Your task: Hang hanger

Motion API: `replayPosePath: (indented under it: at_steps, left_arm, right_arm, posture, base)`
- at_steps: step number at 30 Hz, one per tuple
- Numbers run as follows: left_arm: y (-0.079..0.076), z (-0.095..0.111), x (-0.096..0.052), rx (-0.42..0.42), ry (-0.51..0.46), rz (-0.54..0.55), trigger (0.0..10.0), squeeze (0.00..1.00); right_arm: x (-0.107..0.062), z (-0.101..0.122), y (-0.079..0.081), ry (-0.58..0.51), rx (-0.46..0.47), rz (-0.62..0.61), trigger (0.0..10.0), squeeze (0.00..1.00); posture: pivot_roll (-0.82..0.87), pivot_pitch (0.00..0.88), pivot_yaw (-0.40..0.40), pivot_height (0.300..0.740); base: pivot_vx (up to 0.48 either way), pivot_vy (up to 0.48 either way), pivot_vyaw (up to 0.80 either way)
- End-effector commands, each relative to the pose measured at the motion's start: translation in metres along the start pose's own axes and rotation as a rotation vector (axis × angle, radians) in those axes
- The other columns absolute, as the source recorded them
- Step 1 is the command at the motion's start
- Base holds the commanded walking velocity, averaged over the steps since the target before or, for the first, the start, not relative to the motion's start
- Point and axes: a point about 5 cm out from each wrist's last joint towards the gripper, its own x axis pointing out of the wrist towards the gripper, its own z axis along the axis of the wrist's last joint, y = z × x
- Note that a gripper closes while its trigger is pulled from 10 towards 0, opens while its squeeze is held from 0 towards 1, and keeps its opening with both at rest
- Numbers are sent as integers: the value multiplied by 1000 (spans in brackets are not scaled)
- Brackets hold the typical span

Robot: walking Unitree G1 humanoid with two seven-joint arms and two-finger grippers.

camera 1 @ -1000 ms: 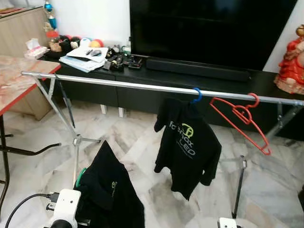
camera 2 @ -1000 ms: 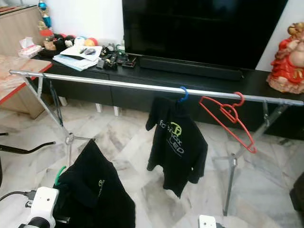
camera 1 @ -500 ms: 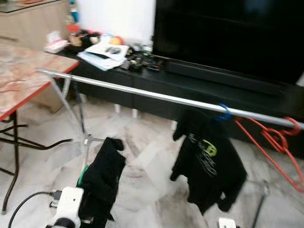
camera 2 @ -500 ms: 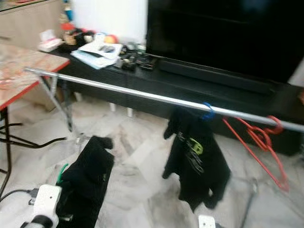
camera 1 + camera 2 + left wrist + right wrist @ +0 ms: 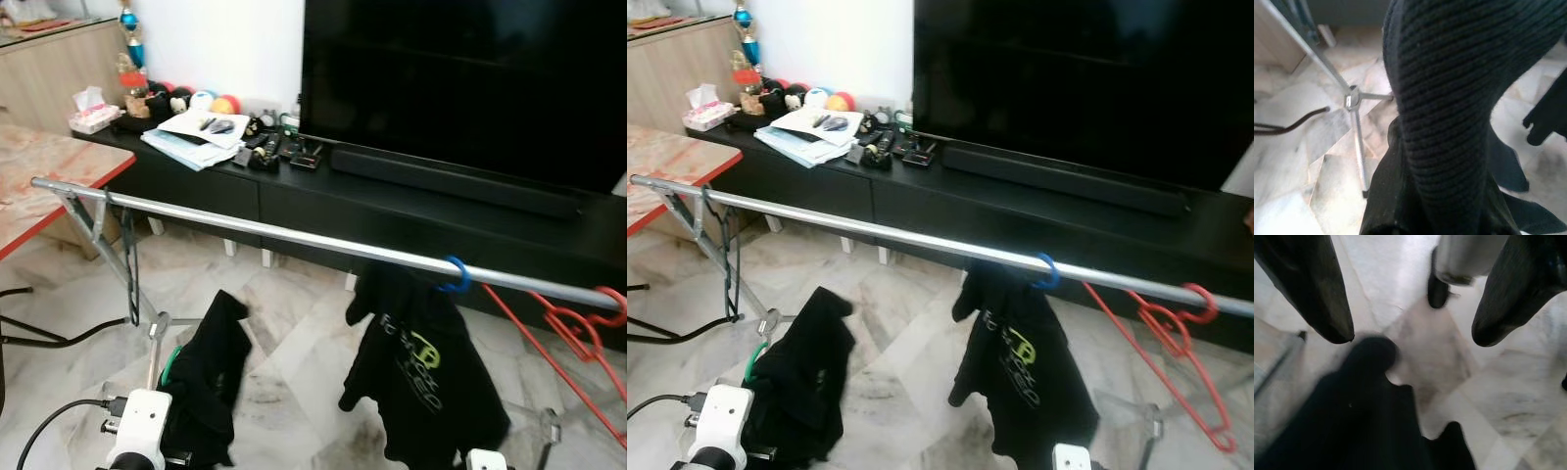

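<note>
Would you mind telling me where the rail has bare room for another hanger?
The rail is bare from the dark hangers near its left end by the stand leg to the blue hanger carrying the black shirt. It is crowded further right, where the red hanger hooks on close by.

A black garment (image 5: 1449,112) hides the left gripper's jaws.

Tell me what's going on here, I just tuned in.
The robot stands before a silver clothes rail near the TV console. Its left arm holds up a black garment on a green hanger, below the rail and not yet hooked on. A black printed T-shirt hangs from a blue hanger, beside an empty red hanger. The right gripper is open and empty, low over the floor.
</note>
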Motion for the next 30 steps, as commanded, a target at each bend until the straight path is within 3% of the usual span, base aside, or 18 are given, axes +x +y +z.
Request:
replayPosePath:
  at_steps: [1,5,10,16,20,30]
  left_arm:
    - [-1,6,3,2,-25,-3,10000,0]
    - [-2,8,4,5,-30,-10,10000,0]
    - [-4,17,8,23,-62,-61,10000,0]
    - [1,28,13,79,-95,-89,10000,0]
    - [0,43,19,151,-138,-168,10000,0]
    - [7,65,30,168,-212,-135,10000,0]
  right_arm:
    - [-1,-1,-5,9,9,-11,10000,0]
    - [1,0,4,9,6,1,10000,0]
    - [4,1,28,10,-8,29,10000,0]
    - [6,-1,46,14,-12,47,10000,0]
    - [6,-2,58,18,-15,57,10000,0]
    - [6,-2,45,19,-19,47,10000,0]
  posture:
    - [55,107,-43,740]
    - [53,113,-44,740]
    - [55,116,-46,740]
    - [58,118,-47,740]
    - [58,119,-47,740]
    - [62,108,-48,740]
  base:
    - [386,0,0]
    - [388,0,0]
    - [60,0,0]
    - [0,0,0]
    - [0,0,0]
    - [0,0,0]
